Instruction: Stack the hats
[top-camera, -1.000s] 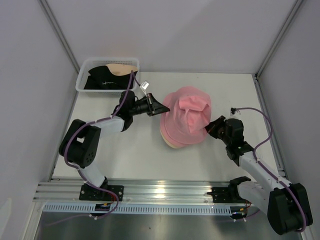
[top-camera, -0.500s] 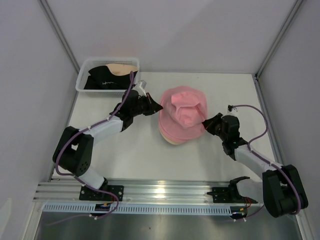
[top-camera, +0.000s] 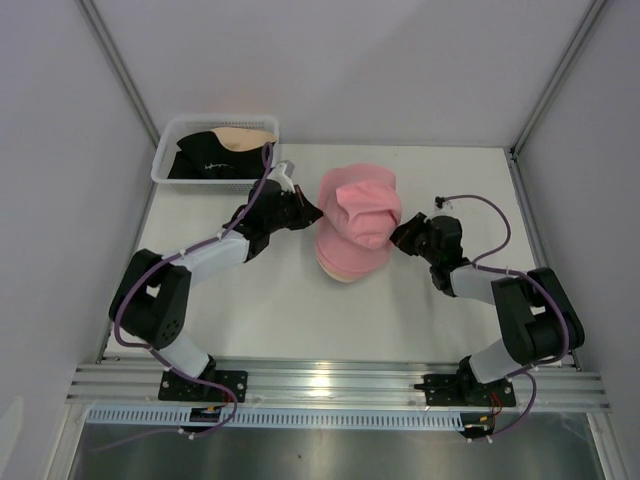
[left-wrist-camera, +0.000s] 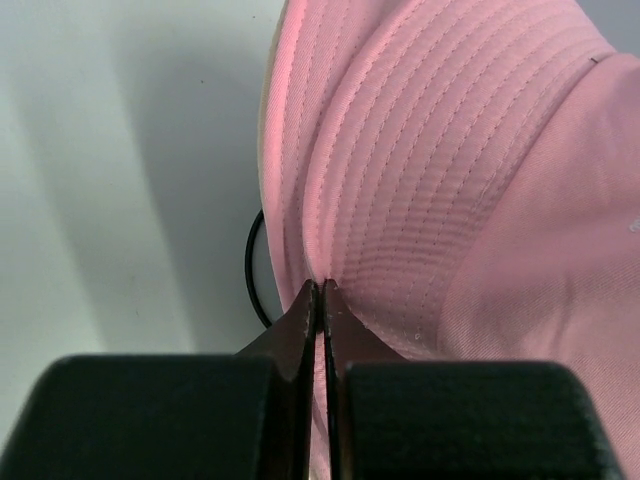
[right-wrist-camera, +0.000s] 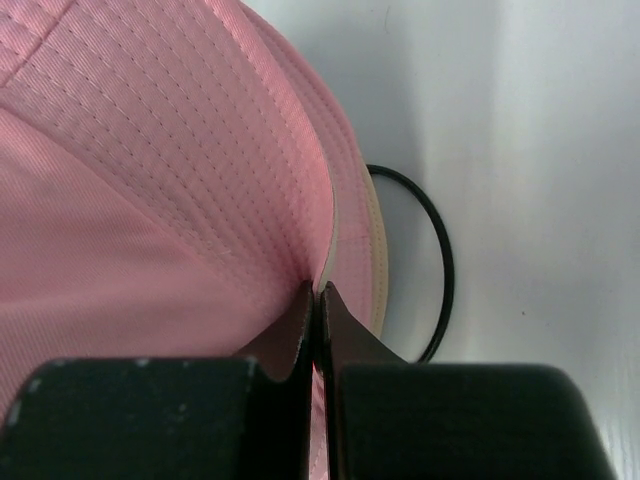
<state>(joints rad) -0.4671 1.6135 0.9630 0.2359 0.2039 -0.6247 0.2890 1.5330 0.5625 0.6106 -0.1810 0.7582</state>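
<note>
The pink hat (top-camera: 357, 218) sits mid-worktop on top of a cream hat (top-camera: 338, 276), whose pale rim shows under its near edge. Its crown is creased and pushed up. A black wire loop (right-wrist-camera: 435, 250) lies under the pile.

The left end effector (top-camera: 313, 213) is clamped on the pink brim's left side, and the right end effector (top-camera: 398, 236) on its right side, the fingertips (left-wrist-camera: 312, 300) pressed together on the stitched cloth.

In the white mesh basket (top-camera: 165, 165) at the far left lie a black hat (top-camera: 205, 162) with a small light mark, too small to read, and another cream hat (top-camera: 243, 135).

Compared with a second ago, the right end effector has drawn inward. The pink hat is bunched narrower and lies further left on the worktop (top-camera: 250, 310).
</note>
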